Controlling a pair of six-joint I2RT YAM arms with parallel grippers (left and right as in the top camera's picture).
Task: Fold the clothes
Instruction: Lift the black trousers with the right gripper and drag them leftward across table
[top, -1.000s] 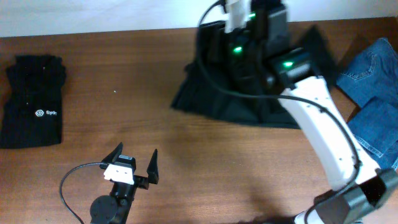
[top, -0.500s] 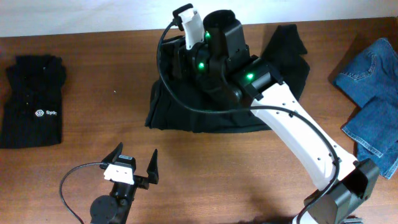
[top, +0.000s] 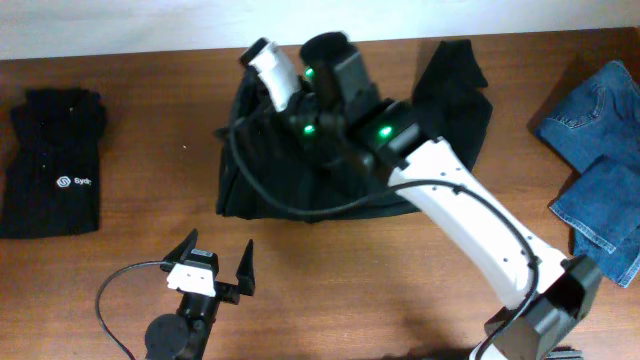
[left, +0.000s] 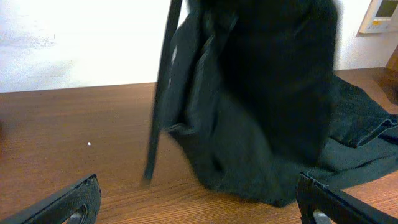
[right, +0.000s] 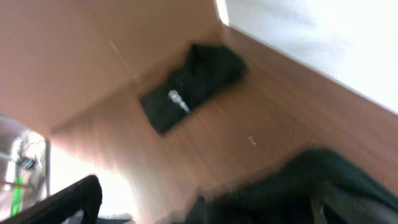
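The clothes, black trousers (top: 262, 170), hang partly in the air below my right gripper, the rest on the table's back middle, with one part spread out to the right (top: 455, 90). My right arm (top: 470, 215) reaches over them, its wrist at their left end. In the right wrist view the right gripper (right: 202, 202) stands open, wide fingers over the dark cloth (right: 323, 180), the picture blurred. My left gripper (top: 215, 255) rests open near the front edge, apart from the trousers. In its own view the left gripper (left: 198, 186) has bare wood between the fingers and the trousers (left: 261, 124) just beyond.
A folded black top with a small white logo (top: 55, 165) lies at the far left, also in the right wrist view (right: 189, 87). Blue denim jeans (top: 595, 160) lie crumpled at the right edge. A pale wall runs behind the table's back edge.
My right arm has swept left along the table's back, carrying the trousers with it, and its jaws now stand open. The left arm has not moved.
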